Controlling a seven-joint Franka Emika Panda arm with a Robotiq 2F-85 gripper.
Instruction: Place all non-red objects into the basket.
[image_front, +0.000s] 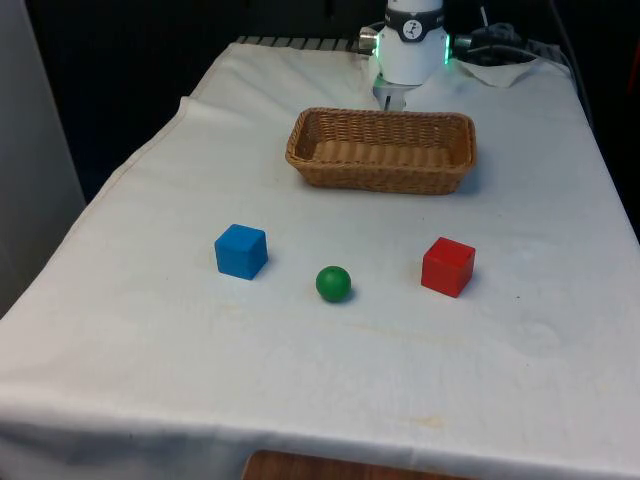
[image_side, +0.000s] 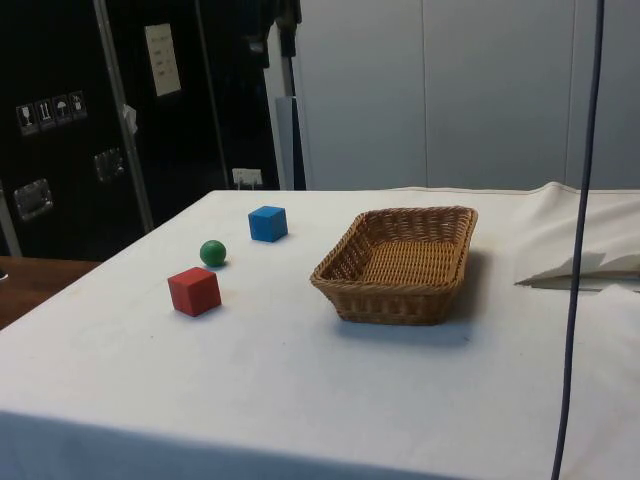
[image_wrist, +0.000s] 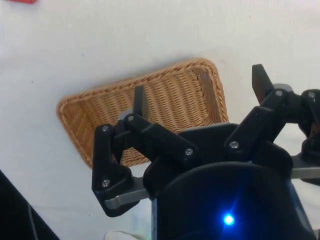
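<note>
A blue cube (image_front: 241, 250) (image_side: 267, 223), a green ball (image_front: 333, 283) (image_side: 212, 253) and a red cube (image_front: 447, 266) (image_side: 194, 291) lie in a row on the white cloth, in front of the wicker basket (image_front: 381, 150) (image_side: 400, 262) (image_wrist: 150, 112). The basket has nothing in it. My gripper (image_wrist: 199, 95) hangs high in front of the basket, open, with nothing between its fingers. The arm stands just behind the basket in the front view.
The cloth's edges drop off at both sides of the table. A rumpled fold of cloth (image_side: 580, 265) lies past the basket near the arm's base. A dark cable (image_side: 580, 240) hangs down in the side view.
</note>
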